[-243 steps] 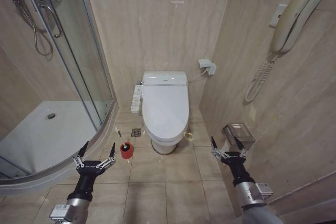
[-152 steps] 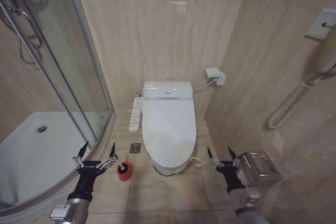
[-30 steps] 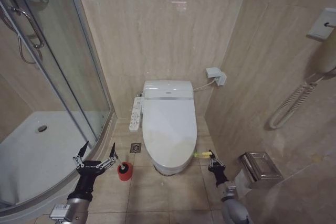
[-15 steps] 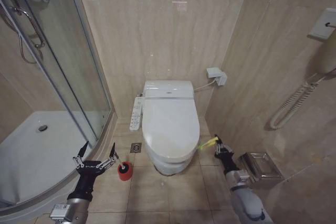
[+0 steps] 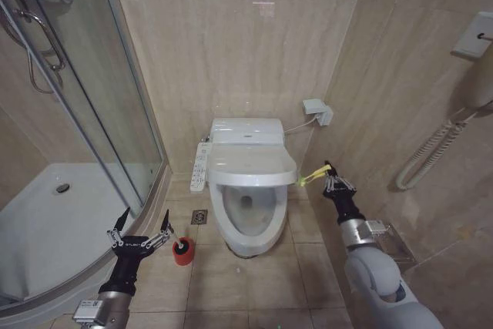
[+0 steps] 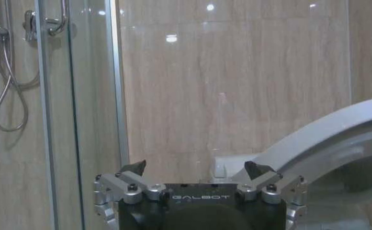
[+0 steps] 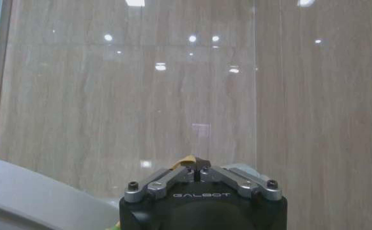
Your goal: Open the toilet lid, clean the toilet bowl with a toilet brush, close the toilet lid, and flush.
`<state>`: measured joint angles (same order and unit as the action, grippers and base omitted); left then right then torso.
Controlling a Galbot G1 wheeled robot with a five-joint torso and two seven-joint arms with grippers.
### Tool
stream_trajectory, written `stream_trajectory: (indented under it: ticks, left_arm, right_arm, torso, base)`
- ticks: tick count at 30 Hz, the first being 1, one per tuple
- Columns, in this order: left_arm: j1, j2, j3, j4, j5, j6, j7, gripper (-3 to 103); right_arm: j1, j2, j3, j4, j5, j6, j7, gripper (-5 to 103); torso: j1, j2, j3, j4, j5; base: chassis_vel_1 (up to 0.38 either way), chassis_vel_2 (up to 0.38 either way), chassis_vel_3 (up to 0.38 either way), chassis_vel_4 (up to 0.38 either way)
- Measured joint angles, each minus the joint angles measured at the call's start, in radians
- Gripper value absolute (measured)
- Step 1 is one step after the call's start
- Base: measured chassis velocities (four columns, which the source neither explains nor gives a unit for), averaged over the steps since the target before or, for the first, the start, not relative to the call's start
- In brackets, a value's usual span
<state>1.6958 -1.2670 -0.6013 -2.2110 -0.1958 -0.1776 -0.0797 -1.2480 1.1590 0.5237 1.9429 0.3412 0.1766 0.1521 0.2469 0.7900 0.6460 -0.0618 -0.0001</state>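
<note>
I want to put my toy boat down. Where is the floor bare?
Bare tiles lie in front of the toilet bowl, between the two hands. Crowded: the brush by the left hand; the right hand holds the lid band.

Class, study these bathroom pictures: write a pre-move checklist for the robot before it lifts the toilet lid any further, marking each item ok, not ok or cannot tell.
1. Right pincer shut on the yellow-green band: ok.
2. Toilet lid fully upright: not ok, partly raised.
3. Toilet bowl exposed: ok.
4. Toilet brush standing in its red holder: ok.
5. Left pincer open, near the brush, holding nothing: ok.
6. Band firmly fixed to lid: cannot tell.
</note>
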Motion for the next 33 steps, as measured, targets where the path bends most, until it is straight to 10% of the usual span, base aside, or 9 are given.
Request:
stream_trajectory:
  ticks: [33]
  left_arm:
    - [0.000, 0.000, 0.000, 0.000, 0.000, 0.000, 0.000, 100]
  right_arm:
    - [0.008, -0.010, -0.007, 0.017, 0.016, 0.006, 0.007, 1]
  torso:
    - [0.000, 0.000, 0.000, -0.0001, 0.0000]
  base:
    - [0.000, 0.000, 0.000, 0.000]
